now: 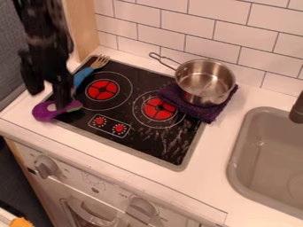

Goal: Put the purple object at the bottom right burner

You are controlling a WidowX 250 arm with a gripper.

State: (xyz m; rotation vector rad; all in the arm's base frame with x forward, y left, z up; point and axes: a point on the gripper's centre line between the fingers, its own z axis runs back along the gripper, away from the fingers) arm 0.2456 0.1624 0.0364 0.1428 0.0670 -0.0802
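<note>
Here's the purple-and-green toy (43, 111) at the cooktop's (179, 166) left front corner, the gripper (48, 92) right by it, fingers spread, nothing pinched, so grasp, carry and set-down at the right burner (159, 109) all look still to come!

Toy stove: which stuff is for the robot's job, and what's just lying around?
Probably for the job:
- gripper
- purple toy
- right-hand burner

Seemingly just lying about:
- metal pot
- purple cloth under it
- blue-handled fork
</note>
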